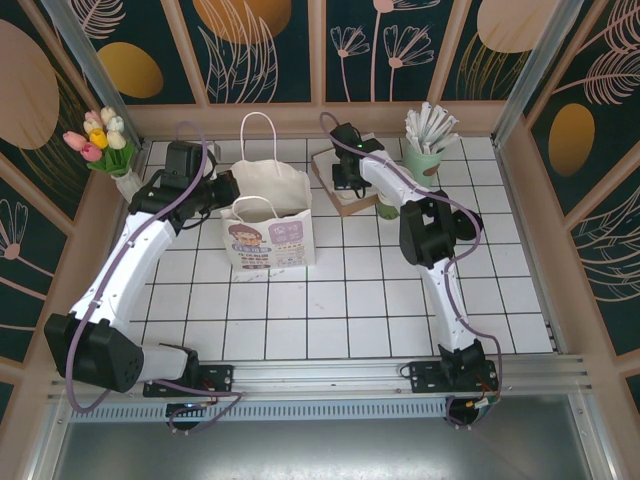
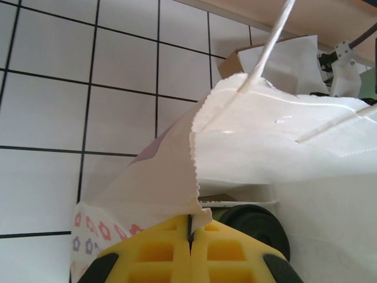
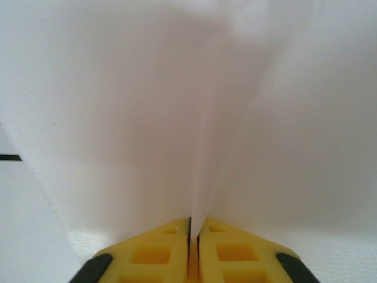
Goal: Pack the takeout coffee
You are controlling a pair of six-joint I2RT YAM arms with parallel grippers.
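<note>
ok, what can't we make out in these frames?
- Right wrist: what the white sheet in the right fingers is; too close, blurred.
- Top: takeout coffee, mostly behind right arm.
- Left wrist: paper bag interior, covered by its folded rim.

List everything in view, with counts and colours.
paper bag: one, white with printed front, standing mid-table, handles up.
takeout coffee: one, black lid on dark green, just past the left jaws, by the bag wall.
cardboard tray: one, brown, right of the bag.
green cup: count unclear, by the right forearm, partly hidden.
stick holder: one, mint green, white sticks, far right.
flowers: one bunch, pink, yellow, white, far left.
left gripper: yellow jaws shut on the bag's edge.
right gripper: yellow jaws shut on white paper; which sheet, cannot tell.
</note>
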